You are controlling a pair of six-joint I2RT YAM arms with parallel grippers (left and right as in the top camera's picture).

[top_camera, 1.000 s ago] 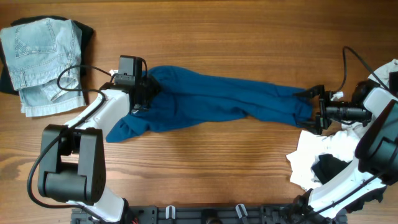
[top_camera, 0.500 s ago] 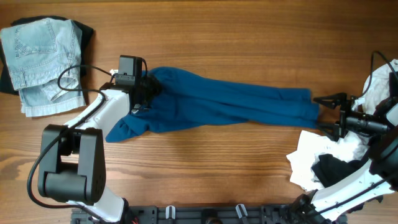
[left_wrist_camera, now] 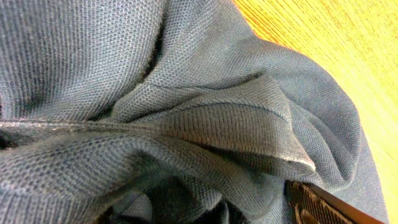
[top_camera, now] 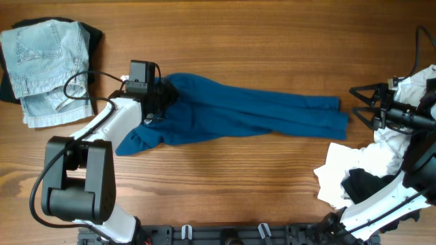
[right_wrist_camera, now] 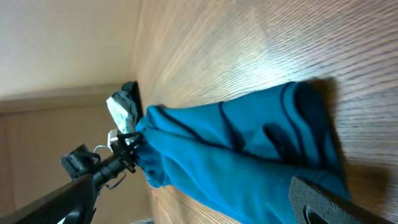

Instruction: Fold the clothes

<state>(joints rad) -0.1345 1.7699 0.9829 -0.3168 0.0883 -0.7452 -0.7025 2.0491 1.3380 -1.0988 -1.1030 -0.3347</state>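
The dark blue shirt (top_camera: 245,112) lies stretched in a long band across the middle of the table. My left gripper (top_camera: 162,97) is shut on its left end; the left wrist view is filled with bunched blue cloth (left_wrist_camera: 186,112). My right gripper (top_camera: 360,107) is open and empty, hanging just off the shirt's right end. The right wrist view shows the shirt (right_wrist_camera: 249,149) lying loose on the wood. Pale blue denim (top_camera: 44,68) lies folded at the far left on a black piece (top_camera: 95,34). White cloth (top_camera: 354,167) with a black piece (top_camera: 361,184) lies at the right.
The wooden table (top_camera: 238,41) is bare above and below the shirt. More white cloth (top_camera: 422,85) sits at the right edge behind my right arm. A black rail (top_camera: 225,235) runs along the front edge.
My right gripper has risen and drawn back to the right. The shirt's right end now lies flat. The left arm has not moved.
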